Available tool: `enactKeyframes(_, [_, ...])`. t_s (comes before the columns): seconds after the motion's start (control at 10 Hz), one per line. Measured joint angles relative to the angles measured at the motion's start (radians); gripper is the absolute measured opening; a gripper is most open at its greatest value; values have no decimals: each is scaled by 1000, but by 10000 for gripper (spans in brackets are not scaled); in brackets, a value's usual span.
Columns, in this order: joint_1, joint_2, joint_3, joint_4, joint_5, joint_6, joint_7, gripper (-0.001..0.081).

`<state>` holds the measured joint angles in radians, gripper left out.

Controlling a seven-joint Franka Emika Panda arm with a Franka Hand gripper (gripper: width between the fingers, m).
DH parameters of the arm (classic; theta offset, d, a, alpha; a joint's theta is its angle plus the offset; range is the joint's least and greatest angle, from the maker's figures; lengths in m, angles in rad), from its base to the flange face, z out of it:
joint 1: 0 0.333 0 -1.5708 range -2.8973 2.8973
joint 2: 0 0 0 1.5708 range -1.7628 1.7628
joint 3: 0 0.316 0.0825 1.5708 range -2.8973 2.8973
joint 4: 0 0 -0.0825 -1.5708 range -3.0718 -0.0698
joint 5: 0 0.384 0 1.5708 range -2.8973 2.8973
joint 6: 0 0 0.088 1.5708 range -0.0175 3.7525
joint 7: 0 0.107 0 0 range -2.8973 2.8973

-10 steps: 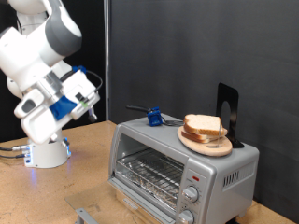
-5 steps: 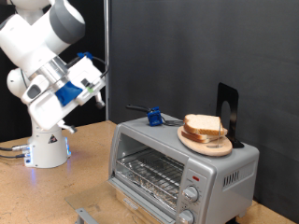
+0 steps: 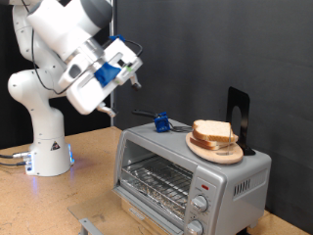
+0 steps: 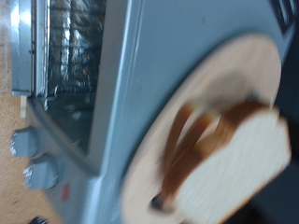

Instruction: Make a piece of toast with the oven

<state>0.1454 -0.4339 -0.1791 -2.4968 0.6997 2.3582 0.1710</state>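
Note:
The silver-grey oven (image 3: 186,168) stands on the wooden table at the exterior view's lower right, its wire rack showing at the front. On its top lies a round wooden plate (image 3: 217,150) with slices of pale toast (image 3: 212,131) stacked on it. My gripper (image 3: 134,78) hangs in the air above and to the exterior view's left of the oven, apart from the plate and holding nothing that shows. The blurred wrist view shows the toast (image 4: 234,163), the plate (image 4: 220,79), the oven (image 4: 131,103) and its knobs (image 4: 41,173); no fingers show there.
A small blue object with a dark handle (image 3: 160,123) lies on the oven's top near its back left corner. A thin black upright stand (image 3: 238,117) rises behind the plate. My arm's white base (image 3: 49,157) stands at the left. A metal piece (image 3: 90,227) lies at the bottom edge.
My arm has swung up and towards the exterior view's right, carrying the gripper from low by the base to a spot above the oven's left end. The toast and plate have not moved.

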Motion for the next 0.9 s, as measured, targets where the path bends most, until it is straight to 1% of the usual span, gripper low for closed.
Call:
enactKeyframes(0.1, [-1, -5, 38, 11, -93, -24, 9, 808])
enactKeyframes(0.2, [1, -11, 75, 22, -137, -46, 25, 808])
enactKeyframes(0.3, [3, -19, 113, 28, -150, -55, 98, 808])
enactKeyframes(0.4, [-11, -25, 143, 31, -167, -61, 173, 808])
enactKeyframes(0.5, [-9, -24, 138, 30, -162, -61, 138, 808])
enactKeyframes(0.6, [-1, -21, 125, 35, -155, -95, 60, 808])
enactKeyframes(0.8, [42, -17, 113, 70, -147, -167, -107, 808])
enactKeyframes(0.9, [64, -18, 121, 93, -158, -207, -153, 808])
